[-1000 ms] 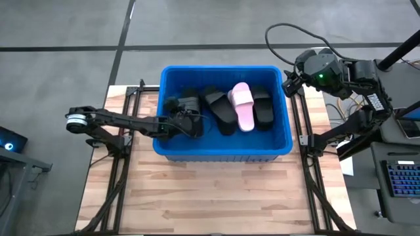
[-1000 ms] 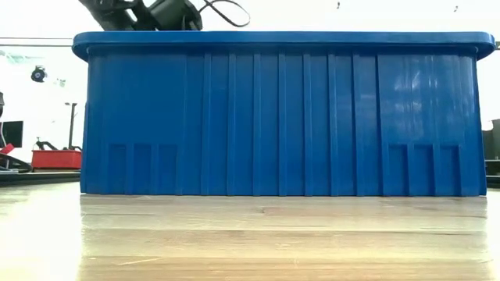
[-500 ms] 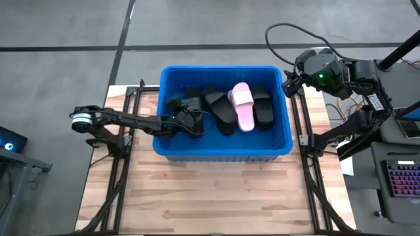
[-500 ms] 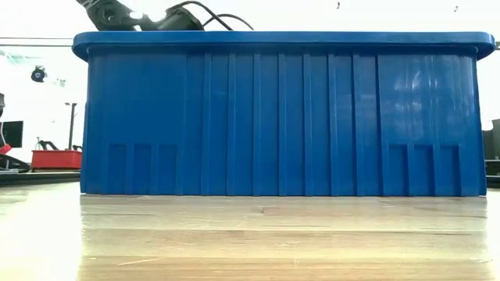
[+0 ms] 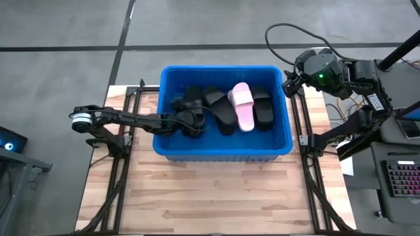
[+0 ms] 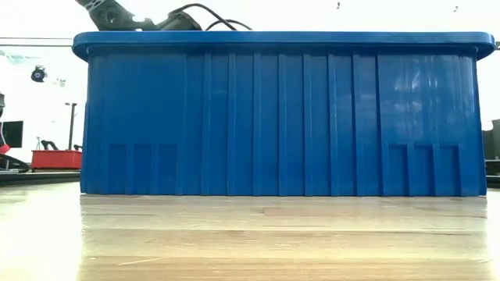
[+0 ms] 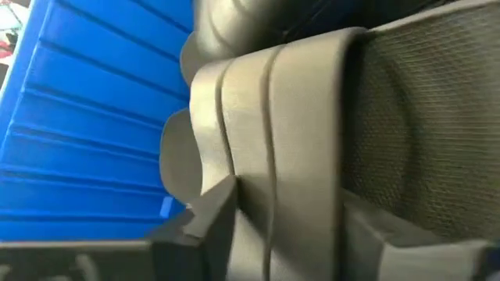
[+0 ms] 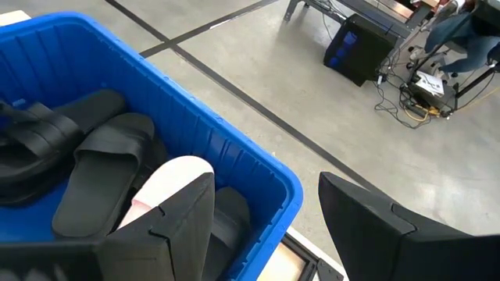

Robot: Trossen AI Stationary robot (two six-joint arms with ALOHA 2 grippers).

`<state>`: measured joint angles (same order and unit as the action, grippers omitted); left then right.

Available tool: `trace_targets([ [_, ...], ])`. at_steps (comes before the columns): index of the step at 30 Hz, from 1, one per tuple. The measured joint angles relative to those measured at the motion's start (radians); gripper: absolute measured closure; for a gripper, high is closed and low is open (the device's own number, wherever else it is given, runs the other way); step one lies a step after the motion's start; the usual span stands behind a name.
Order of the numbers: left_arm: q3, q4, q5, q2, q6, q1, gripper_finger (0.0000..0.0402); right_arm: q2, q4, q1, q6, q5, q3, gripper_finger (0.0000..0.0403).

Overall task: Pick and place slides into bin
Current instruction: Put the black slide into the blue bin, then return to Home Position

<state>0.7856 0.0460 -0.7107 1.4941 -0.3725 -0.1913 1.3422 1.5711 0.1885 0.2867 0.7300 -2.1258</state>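
The blue bin (image 5: 223,149) stands on the wooden table and holds several slides: a pink one (image 5: 243,105) lying among black ones (image 5: 220,111). My left gripper (image 5: 190,117) reaches into the bin from the table's left. Its fingers stand apart on either side of a black slide's strap (image 7: 297,117), and that slide (image 5: 191,98) lies near the bin's far left corner. My right gripper (image 5: 287,83) hangs open and empty outside the bin's far right corner. The low view shows only the bin's near wall (image 6: 281,117). My left gripper has the black slide's ribbed strap (image 7: 258,203) between its two fingers (image 7: 207,226), inside the bin. Whether the fingers touch the strap, I cannot tell. The slide lies down among the other slides.
The bin fills the far middle of the table, and bare wood (image 5: 216,196) lies in front of it. Black metal frames (image 5: 121,170) run along both table sides. A keyboard (image 5: 401,180) and cables sit beyond the right edge.
My left gripper has gone toward the table's right edge, deeper into the bin, and down a little. The black slide at its fingers is in about the same place in the bin.
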Motion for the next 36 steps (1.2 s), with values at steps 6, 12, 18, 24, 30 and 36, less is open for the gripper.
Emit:
trace_targets([
  [6, 0.0, 0.021, 0.004, -0.015, -0.001, -0.006, 0.0166, 0.0, 0.0, 0.0, -0.001, 0.0, 0.0, 0.0181],
  [12, 0.01, 0.08, 0.018, -0.039, -0.001, -0.007, 0.0096, 0.0, 0.0, 0.0, -0.018, 0.0, 0.0, 0.0181],
  [18, 0.063, 0.217, 0.102, -0.071, -0.001, -0.006, 0.0065, 0.0, 0.0, 0.0, -0.06, 0.0, 0.0, 0.0181],
  [24, 0.122, 0.321, 0.187, -0.084, 0.0, -0.017, 0.0063, 0.0, 0.0, 0.0, -0.063, 0.0, 0.0, 0.0181],
  [30, 0.246, 0.46, 0.225, -0.093, 0.073, -0.011, 0.0065, 0.0, 0.0, 0.0, -0.06, 0.001, 0.0, 0.0181],
  [36, 0.441, 0.462, 0.422, -0.104, 0.092, -0.011, 0.0122, -0.001, 0.0, 0.0, -0.06, 0.003, 0.0, 0.0181],
])
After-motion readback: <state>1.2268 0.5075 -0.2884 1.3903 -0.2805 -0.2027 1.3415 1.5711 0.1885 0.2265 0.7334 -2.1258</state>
